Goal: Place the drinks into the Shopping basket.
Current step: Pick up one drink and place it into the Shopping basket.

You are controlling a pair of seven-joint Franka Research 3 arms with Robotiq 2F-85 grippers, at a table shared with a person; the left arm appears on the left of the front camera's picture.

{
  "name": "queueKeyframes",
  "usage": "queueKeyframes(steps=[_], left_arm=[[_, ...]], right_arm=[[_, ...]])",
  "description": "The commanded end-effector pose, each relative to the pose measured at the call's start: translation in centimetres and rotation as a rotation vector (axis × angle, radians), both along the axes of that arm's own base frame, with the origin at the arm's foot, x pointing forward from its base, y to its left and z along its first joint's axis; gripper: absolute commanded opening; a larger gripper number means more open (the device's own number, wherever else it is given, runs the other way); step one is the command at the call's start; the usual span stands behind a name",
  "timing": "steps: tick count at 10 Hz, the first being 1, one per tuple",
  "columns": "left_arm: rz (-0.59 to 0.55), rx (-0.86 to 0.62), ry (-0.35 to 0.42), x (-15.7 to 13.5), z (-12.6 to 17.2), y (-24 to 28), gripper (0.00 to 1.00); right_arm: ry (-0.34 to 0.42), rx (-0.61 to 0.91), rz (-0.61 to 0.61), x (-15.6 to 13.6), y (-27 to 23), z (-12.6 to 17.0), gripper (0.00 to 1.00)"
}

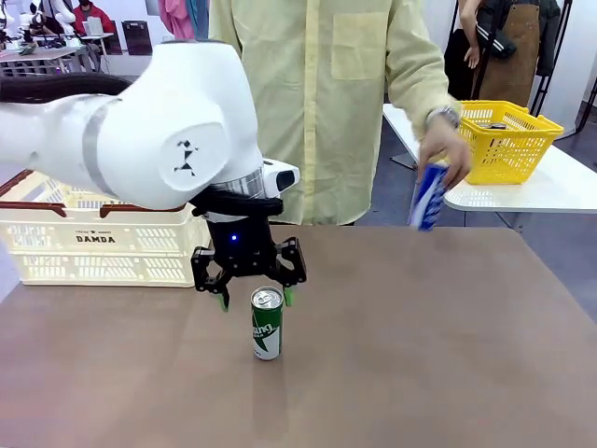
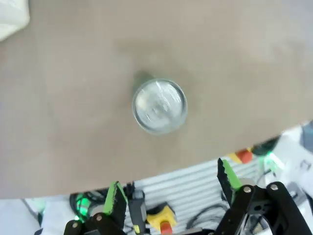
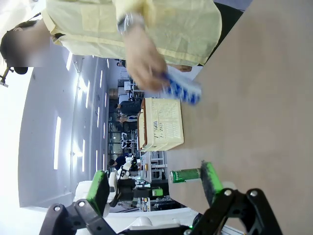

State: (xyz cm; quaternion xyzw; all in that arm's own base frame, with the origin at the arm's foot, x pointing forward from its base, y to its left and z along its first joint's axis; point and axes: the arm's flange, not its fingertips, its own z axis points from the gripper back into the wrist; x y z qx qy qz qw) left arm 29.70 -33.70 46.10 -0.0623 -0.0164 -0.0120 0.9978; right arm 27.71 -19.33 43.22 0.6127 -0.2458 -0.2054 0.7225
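A green drink can (image 1: pixel 267 324) stands upright on the brown table, and its silver top (image 2: pixel 159 105) faces the left wrist camera. My left gripper (image 1: pixel 254 299) hangs open just above and in front of the can, touching nothing; its green pads (image 2: pixel 116 198) stand wide apart. At the far right a person's hand holds a blue drink can (image 1: pixel 429 196) tilted above the table edge. The Shopping basket (image 1: pixel 93 245) sits at the far left. My right gripper (image 3: pixel 155 186) is open and empty, far from the green can (image 3: pixel 188 175), the blue can (image 3: pixel 182 90) and the basket (image 3: pixel 161 125).
A yellow mesh basket (image 1: pixel 504 140) rests on a white side table (image 1: pixel 550 187) at the far right. The person in a pale yellow shirt (image 1: pixel 317 93) stands at the far edge. Bare brown tabletop (image 1: pixel 420 355) spreads around the green can.
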Motion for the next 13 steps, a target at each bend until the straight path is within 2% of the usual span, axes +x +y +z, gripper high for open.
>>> queueKeyframes(steps=[1, 2, 3, 4, 5, 7, 8, 10, 12, 13], left_arm=[[0.052, 0.08, -0.081, 1.3, -0.4, -1.4, 1.0], [0.035, 0.101, -0.138, 1.9, -0.9, -1.9, 1.0], [0.031, 0.13, -0.159, 2.1, -1.0, -1.9, 1.0], [-0.06, 0.056, -0.095, 1.5, 0.6, 0.4, 1.0], [-0.095, -0.038, -0.068, 0.4, 3.4, 4.4, 1.0], [-0.12, -0.241, -0.066, -3.9, 9.0, 16.5, 1.0], [-0.09, -0.345, -0.065, -5.7, 9.8, 22.6, 1.0], [-0.1, -0.464, -0.084, -8.1, 7.8, 27.4, 1.0], [-0.156, -0.545, -0.095, -8.4, 5.9, 27.8, 1.0], [-0.181, -0.546, -0.092, -8.1, 6.1, 26.9, 1.0]], right_arm=[[-0.027, 0.007, -0.005, 0.3, -0.1, 0.3, 1.0], [-0.027, 0.007, -0.005, 0.3, -0.1, 0.3, 1.0], [-0.027, 0.007, -0.005, 0.3, -0.1, 0.3, 1.0], [-0.027, 0.007, -0.005, 0.3, -0.1, 0.3, 1.0], [-0.027, 0.007, -0.005, 0.3, -0.1, 0.3, 1.0], [-0.027, 0.007, -0.005, 0.3, -0.1, 0.3, 1.0], [-0.027, 0.007, -0.005, 0.3, -0.1, 0.3, 1.0], [-0.027, 0.007, -0.005, 0.3, -0.1, 0.3, 1.0], [-0.027, 0.007, -0.005, 0.3, -0.1, 0.3, 1.0], [-0.027, 0.007, -0.005, 0.3, -0.1, 0.3, 1.0]])
